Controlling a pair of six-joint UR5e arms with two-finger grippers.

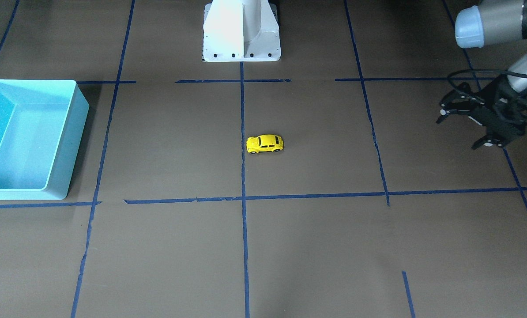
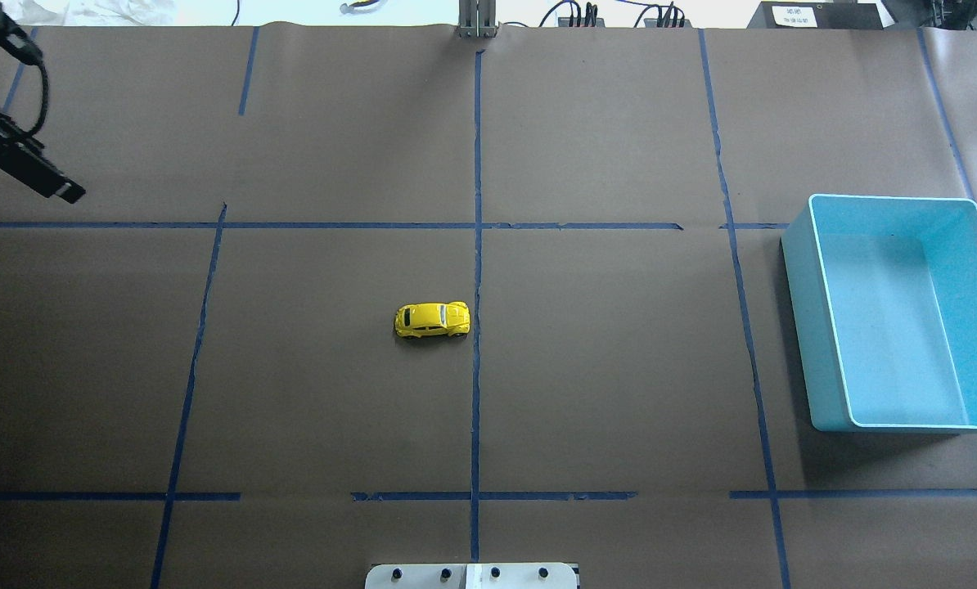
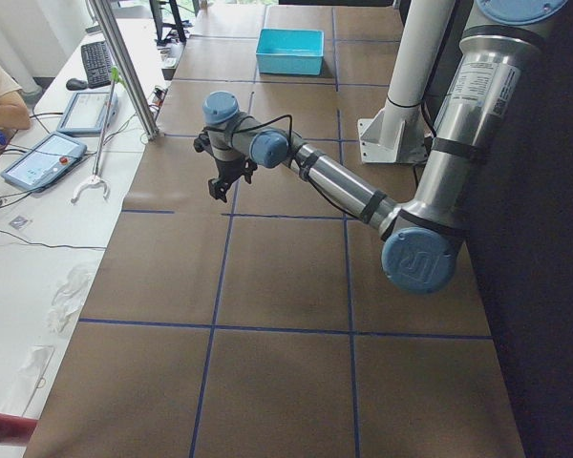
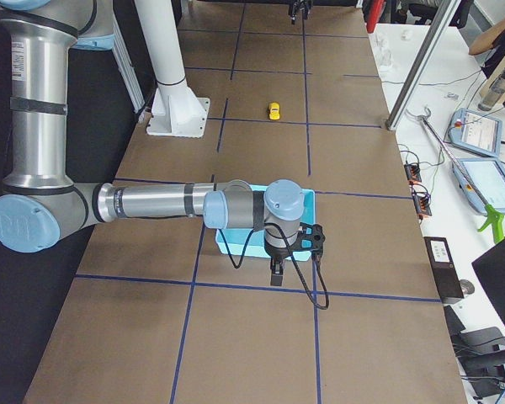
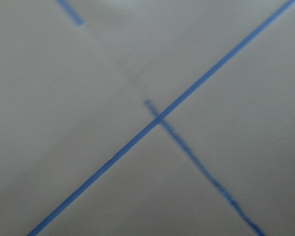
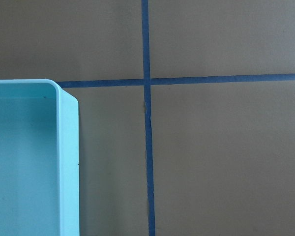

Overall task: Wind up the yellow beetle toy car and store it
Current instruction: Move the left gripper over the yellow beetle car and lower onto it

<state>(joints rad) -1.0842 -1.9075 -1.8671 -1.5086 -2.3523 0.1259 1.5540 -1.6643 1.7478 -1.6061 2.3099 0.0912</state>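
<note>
The yellow beetle toy car [image 1: 265,143] stands on its wheels near the middle of the table, beside the centre tape line; it also shows in the overhead view [image 2: 432,320] and far off in the exterior right view [image 4: 274,110]. My left gripper [image 1: 462,129] is open and empty, above the table far to the car's side, and it also shows in the exterior left view [image 3: 217,187]. My right gripper [image 4: 275,274] hangs beside the turquoise bin [image 2: 808,327], far from the car. I cannot tell whether it is open or shut.
The turquoise bin [image 1: 76,132] is empty and its corner shows in the right wrist view [image 6: 66,162]. Blue tape lines grid the brown table. The robot's white base [image 1: 241,44] stands at the table's edge. Operators' gear lies on side tables.
</note>
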